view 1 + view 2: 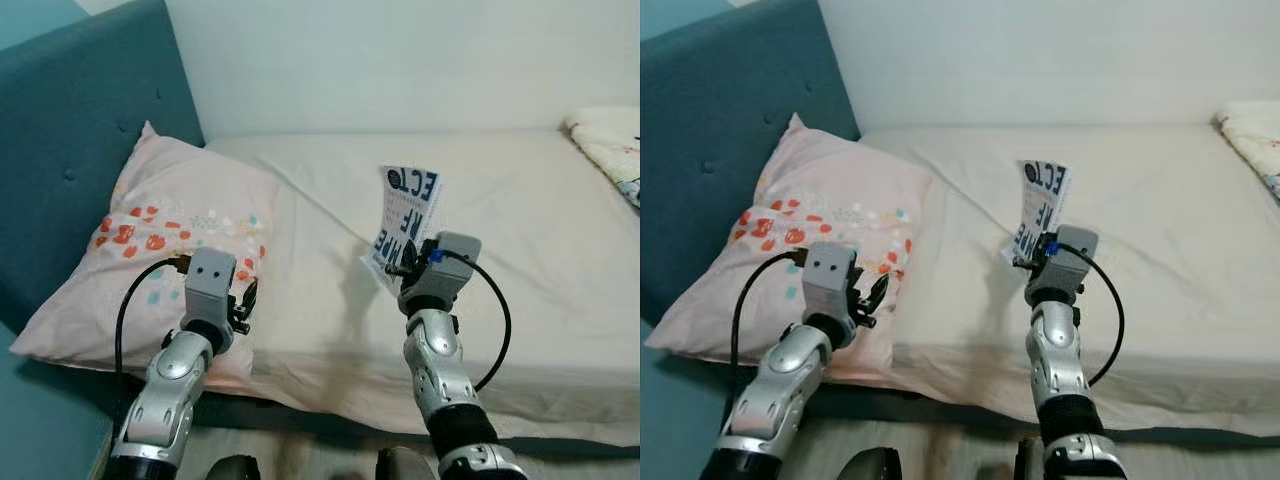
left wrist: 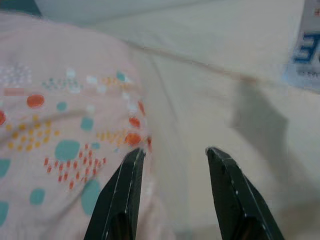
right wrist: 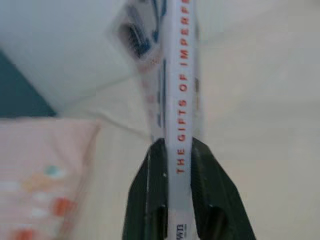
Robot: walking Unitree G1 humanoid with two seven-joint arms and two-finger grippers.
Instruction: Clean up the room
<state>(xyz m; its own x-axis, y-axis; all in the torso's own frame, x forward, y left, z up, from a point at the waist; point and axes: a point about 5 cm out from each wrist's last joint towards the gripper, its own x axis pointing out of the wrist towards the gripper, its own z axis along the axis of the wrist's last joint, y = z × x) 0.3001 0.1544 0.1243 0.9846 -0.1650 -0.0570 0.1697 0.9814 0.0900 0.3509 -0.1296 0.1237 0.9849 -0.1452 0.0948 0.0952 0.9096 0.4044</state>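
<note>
Book (image 3: 180, 95) clamped in right gripper (image 3: 177, 150), over bed (image 1: 520, 200)

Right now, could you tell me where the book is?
The book is clamped upright in the right end effector, held above the bed, to the right of the pillow.

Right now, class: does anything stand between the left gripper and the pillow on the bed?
Nothing visible does. The left gripper is open and right at the pink pillow's edge. The right gripper is shut on a book above the bed.
</note>
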